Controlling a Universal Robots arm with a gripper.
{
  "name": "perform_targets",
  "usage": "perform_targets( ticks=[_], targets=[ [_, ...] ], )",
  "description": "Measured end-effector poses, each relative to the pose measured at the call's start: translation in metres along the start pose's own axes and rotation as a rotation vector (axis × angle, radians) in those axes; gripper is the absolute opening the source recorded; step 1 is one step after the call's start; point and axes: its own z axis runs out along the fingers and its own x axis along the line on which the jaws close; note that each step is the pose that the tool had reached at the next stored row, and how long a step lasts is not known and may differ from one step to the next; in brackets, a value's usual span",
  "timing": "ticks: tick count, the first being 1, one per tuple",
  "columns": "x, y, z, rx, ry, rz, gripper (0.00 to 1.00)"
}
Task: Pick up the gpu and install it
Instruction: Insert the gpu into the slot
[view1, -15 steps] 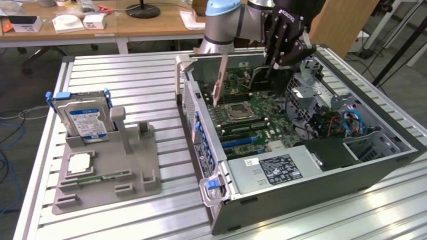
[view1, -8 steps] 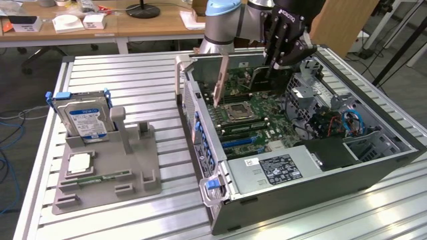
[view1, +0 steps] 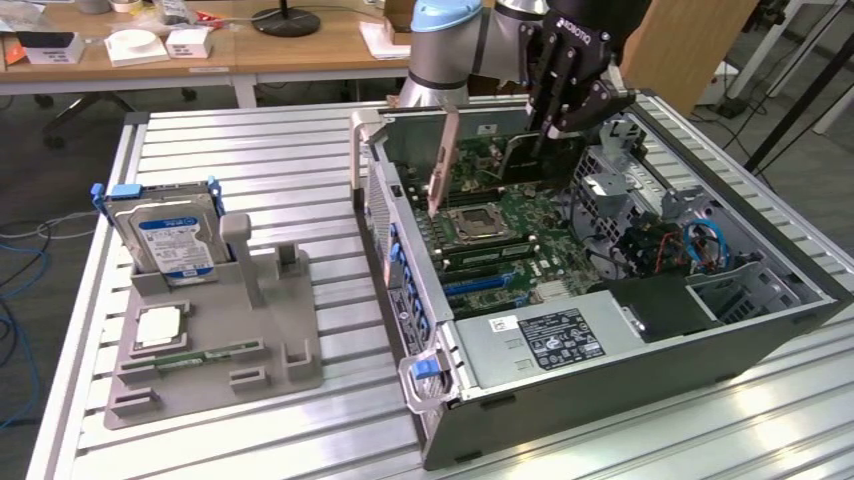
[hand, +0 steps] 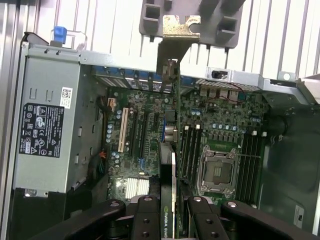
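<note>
Your gripper (view1: 554, 125) has its jaws clenched on the gpu (view1: 545, 160), poised edge-down over the open computer case (view1: 601, 370) near the table's far edge; the install step looks under way, and seating needs careful slot alignment.

We count one open computer case (view1: 641, 400) and one slatted worktop (view1: 267, 150). Inside the case we tally one power supply (view1: 547, 340), one CPU socket (view1: 477, 224) and one white expansion slot (hand: 120, 130). One gpu (view1: 541, 160). One grey fixture (view1: 267, 310), on which we log one hard drive (view1: 167, 240), one processor chip (view1: 158, 327) and one memory stick (view1: 200, 357). One robot arm (view1: 447, 50).
</note>
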Motion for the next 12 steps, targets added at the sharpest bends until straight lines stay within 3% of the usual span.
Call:
perform_targets(
  ticks=[12],
  targets=[
    [0.0, 0.0, 0.0, -0.0009, 0.0016, -0.041, 0.26]
  ],
)
